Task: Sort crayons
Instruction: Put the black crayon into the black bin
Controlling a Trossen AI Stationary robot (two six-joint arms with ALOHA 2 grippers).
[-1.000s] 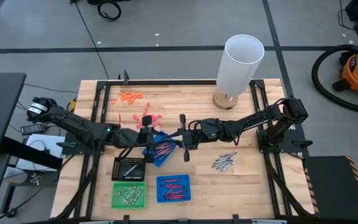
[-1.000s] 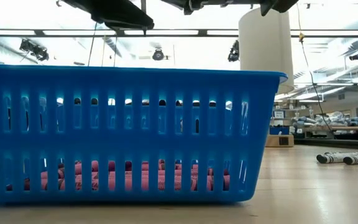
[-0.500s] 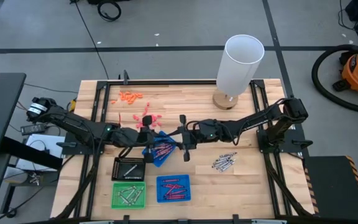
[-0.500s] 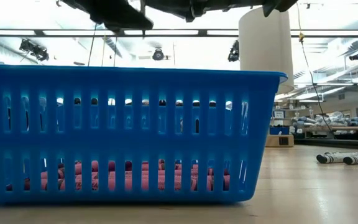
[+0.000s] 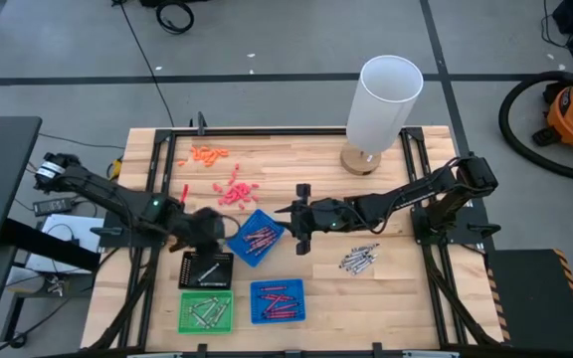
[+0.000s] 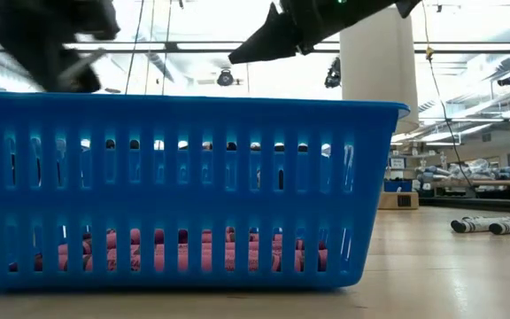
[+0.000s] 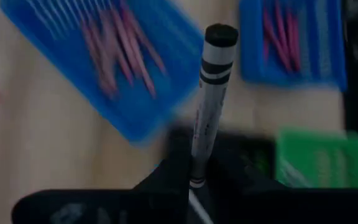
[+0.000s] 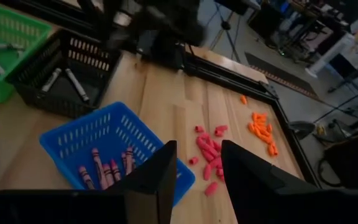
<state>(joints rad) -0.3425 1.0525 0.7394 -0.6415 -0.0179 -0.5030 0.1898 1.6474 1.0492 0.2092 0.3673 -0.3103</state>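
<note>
My left gripper [image 5: 210,231] hovers by the far edge of the black tray [image 5: 207,268], shut on a grey-silver crayon [image 7: 209,93] with black bands. My right gripper [image 8: 197,163] hangs open and holds nothing, just right of the tilted blue tray [image 5: 257,237], which holds red crayons [image 8: 101,168]. Two grey crayons [image 8: 67,79] lie in the black tray. A second blue tray [image 5: 277,300] holds red crayons and a green tray [image 5: 205,311] holds grey ones. Loose grey crayons [image 5: 359,259] lie on the table to the right. My left gripper pinches the grey crayon's one end [image 7: 196,177] between its two fingers. The crayon runs along the fingers and sticks out well past their tips. It is lifted clear of the table and the trays.
Pink bits [image 5: 235,189] and orange bits [image 5: 207,154] lie toward the far left of the table. A tall white cylinder [image 5: 386,99] on a round base stands at the far edge. In the low view a blue basket wall [image 6: 175,190] fills the foreground.
The two grippers met over the tilted blue tray and have drawn apart. My left gripper has gone toward the table's left and near edges, carrying the grey crayon over to the black tray. My right gripper has backed a little toward the table's right edge.
</note>
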